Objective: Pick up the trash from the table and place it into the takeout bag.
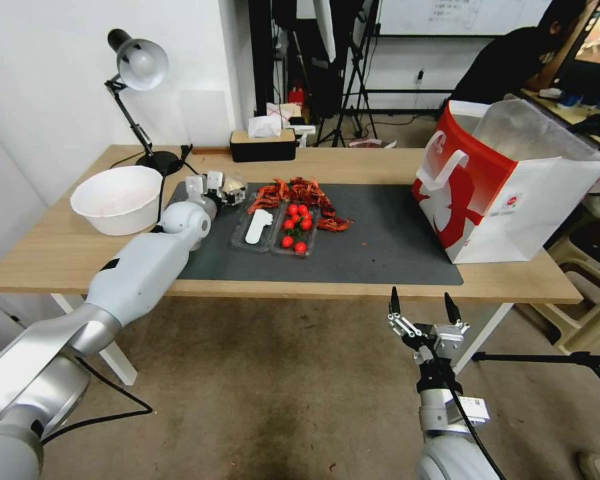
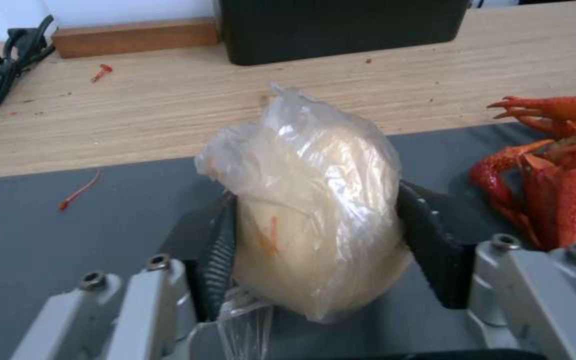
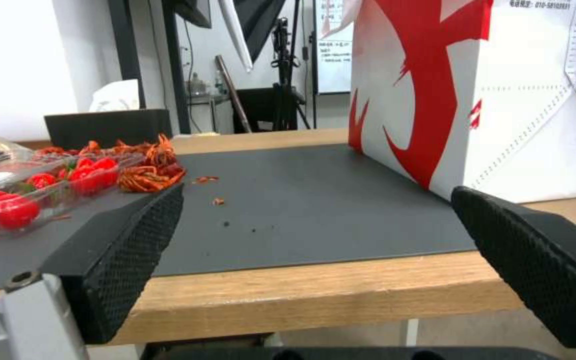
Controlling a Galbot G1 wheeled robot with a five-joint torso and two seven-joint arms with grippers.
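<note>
A small clear bag (image 2: 308,165) holding a beige lump sits between the pads of my left gripper (image 2: 315,220), which is closing on it. This is at the back left corner of the dark grey mat (image 1: 380,247) on the light-wood table (image 1: 60,253). In the head view the left gripper (image 1: 223,189) reaches over the mat's far left corner. The red and white takeout bag (image 1: 507,180) stands upright and open at the table's right end. My right gripper (image 1: 423,308) is held open just in front of the table's front edge, facing the takeout bag (image 3: 461,85).
A clear tray (image 1: 277,230) with cherry tomatoes and a white spoon lies mid-mat, with red crayfish shells (image 1: 300,193) behind it. A white bowl (image 1: 117,199), a desk lamp (image 1: 140,63) and a black tissue box (image 1: 263,143) stand along the left and back.
</note>
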